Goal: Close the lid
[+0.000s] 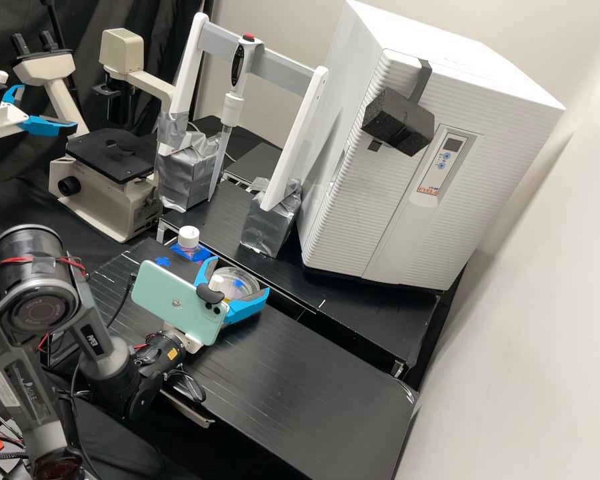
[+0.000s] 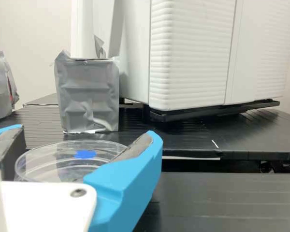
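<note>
In the high view, my gripper (image 1: 240,283) is at the bench's back edge behind the green phone, its blue fingers around a round clear dish lid (image 1: 245,275) with a blue mark. The wrist view has the same lid (image 2: 63,157) lying level between the fingers of my gripper (image 2: 82,145); their grey pads meet its rim on both sides, so the gripper looks shut on it. A bit of yellow shows below the lid in the high view. How the lid sits against a dish underneath cannot be told.
A bottle with a white cap (image 1: 189,237) stands close beside the lid. Behind are a pipette stand with silver-wrapped feet (image 1: 268,225) and a large white cabinet (image 1: 407,200) on a raised black shelf (image 1: 373,320). A microscope (image 1: 107,180) is at the back left.
</note>
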### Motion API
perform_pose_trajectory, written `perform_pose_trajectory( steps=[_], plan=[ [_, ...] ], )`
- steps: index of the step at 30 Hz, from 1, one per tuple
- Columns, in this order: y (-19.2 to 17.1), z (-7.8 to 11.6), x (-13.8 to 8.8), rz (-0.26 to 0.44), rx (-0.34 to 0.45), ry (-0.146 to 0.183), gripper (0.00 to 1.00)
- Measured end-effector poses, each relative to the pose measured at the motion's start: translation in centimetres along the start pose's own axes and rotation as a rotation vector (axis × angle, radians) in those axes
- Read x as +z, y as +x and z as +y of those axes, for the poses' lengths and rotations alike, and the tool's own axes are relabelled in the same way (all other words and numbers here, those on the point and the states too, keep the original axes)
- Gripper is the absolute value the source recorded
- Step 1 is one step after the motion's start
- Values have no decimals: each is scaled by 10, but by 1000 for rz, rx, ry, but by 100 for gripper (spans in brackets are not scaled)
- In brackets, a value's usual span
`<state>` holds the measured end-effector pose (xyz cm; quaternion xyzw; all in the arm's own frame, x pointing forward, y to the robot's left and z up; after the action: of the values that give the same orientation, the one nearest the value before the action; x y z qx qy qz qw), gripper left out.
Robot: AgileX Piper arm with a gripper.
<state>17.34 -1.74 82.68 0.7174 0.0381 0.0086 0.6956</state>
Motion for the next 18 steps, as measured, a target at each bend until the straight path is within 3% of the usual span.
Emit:
perform_pose_trajectory(
  steps=[13,18],
  plan=[
    [-7,5,-8,25,7,-33,0],
    [-7,3,-9,25,2,-30,0]
  ],
)
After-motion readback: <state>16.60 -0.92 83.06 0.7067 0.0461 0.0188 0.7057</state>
